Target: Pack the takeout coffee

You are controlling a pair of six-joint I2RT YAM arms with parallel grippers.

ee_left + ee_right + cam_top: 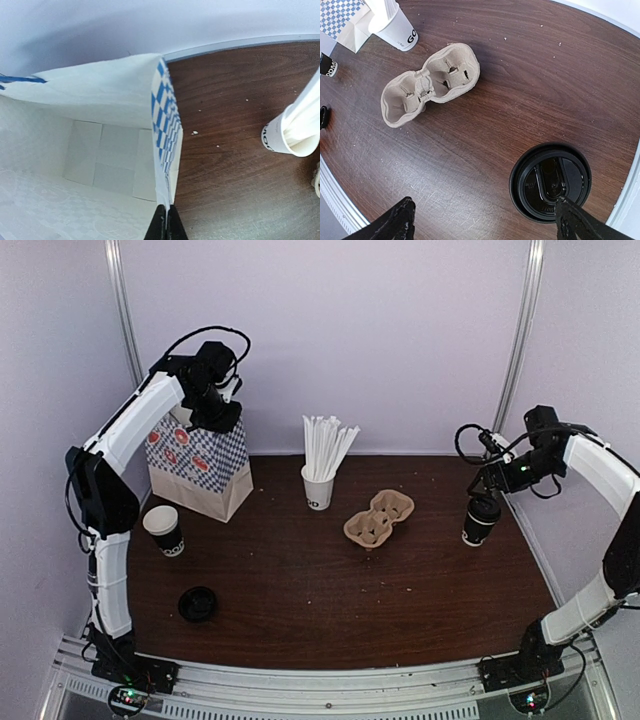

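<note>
The takeout coffee (481,520), a black cup with a black lid (550,182), stands at the right of the table. My right gripper (487,222) hovers above it, open and empty. Its right finger (575,220) overlaps the lid's edge, and the cup sits off to that side of the gap. At the back left stands a blue-checked paper bag (200,465) with its mouth open. My left gripper (166,222) is shut on the bag's near rim (167,150), pinching the paper wall. The bag's white inside (100,160) is empty.
A lidless black cup with a white rim (163,530) and a loose black lid (197,603) sit near the left edge. A white cup of straws (318,485) and a two-slot pulp carrier (379,518) stand mid-table, between bag and coffee.
</note>
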